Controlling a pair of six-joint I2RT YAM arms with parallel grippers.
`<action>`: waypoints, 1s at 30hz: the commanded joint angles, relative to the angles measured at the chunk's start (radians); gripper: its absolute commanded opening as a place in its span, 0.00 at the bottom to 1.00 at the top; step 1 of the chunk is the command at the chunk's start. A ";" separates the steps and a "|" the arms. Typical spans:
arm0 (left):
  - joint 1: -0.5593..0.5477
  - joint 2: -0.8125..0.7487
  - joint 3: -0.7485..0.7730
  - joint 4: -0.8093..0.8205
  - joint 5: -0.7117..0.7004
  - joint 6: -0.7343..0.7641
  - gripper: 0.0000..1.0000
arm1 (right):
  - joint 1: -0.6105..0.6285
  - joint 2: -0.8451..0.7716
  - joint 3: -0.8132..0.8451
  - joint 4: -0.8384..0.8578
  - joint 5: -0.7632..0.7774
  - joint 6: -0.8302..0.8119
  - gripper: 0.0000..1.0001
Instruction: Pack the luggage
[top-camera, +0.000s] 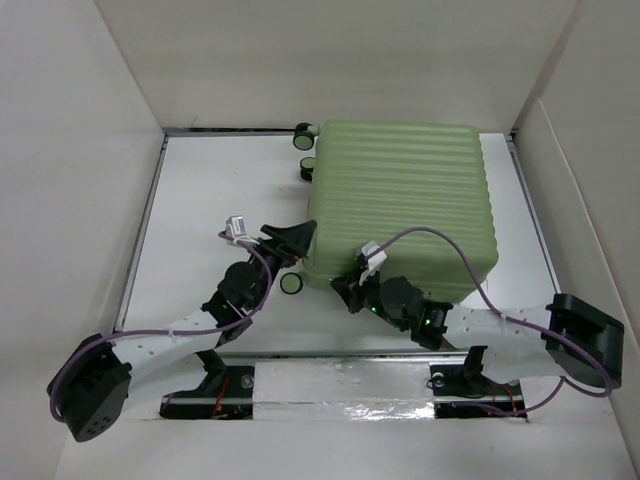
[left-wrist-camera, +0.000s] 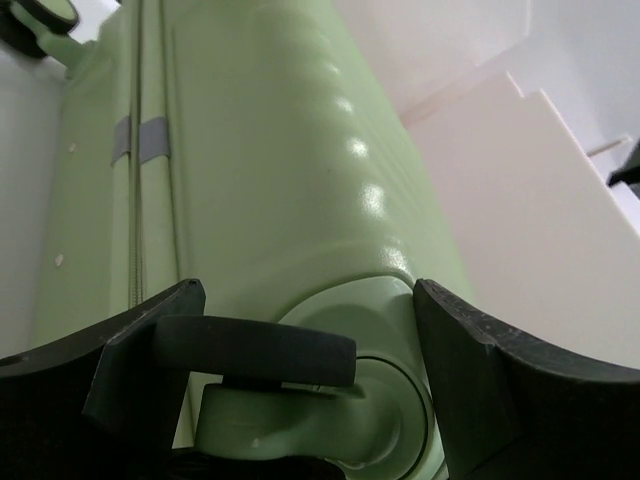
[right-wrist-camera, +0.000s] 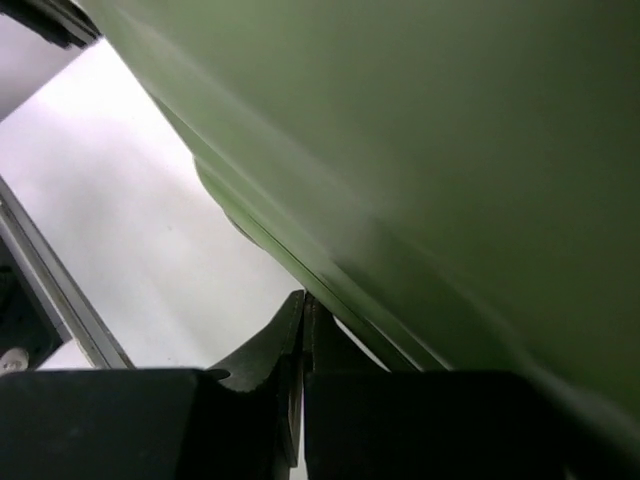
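Note:
The luggage (top-camera: 400, 200) is a light green ribbed suitcase lying flat and closed on the white table. My left gripper (top-camera: 300, 240) is open at its near-left corner. In the left wrist view the gripper (left-wrist-camera: 310, 340) has one jaw on each side of a black wheel (left-wrist-camera: 255, 350) and its green housing, with the shell (left-wrist-camera: 270, 170) running away beyond. My right gripper (top-camera: 350, 290) is at the suitcase's near edge. In the right wrist view it (right-wrist-camera: 303, 300) is shut and empty, its tips against the lower edge of the shell (right-wrist-camera: 420, 150).
Another wheel (top-camera: 291, 284) sticks out at the near-left corner and two more (top-camera: 304, 136) at the far left. White walls (top-camera: 80, 150) enclose the table on three sides. A metal rail (top-camera: 340, 358) runs along the near edge by the arm bases.

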 joint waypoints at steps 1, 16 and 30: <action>-0.188 0.090 0.137 -0.036 0.322 0.119 0.00 | 0.045 0.147 0.021 0.277 -0.220 0.095 0.00; 0.004 0.073 0.303 -0.321 0.130 0.237 0.99 | 0.058 -0.335 -0.162 -0.159 -0.076 0.169 0.00; 0.469 0.663 0.761 -0.203 0.561 0.232 0.95 | 0.058 -0.578 -0.163 -0.422 -0.105 0.172 0.00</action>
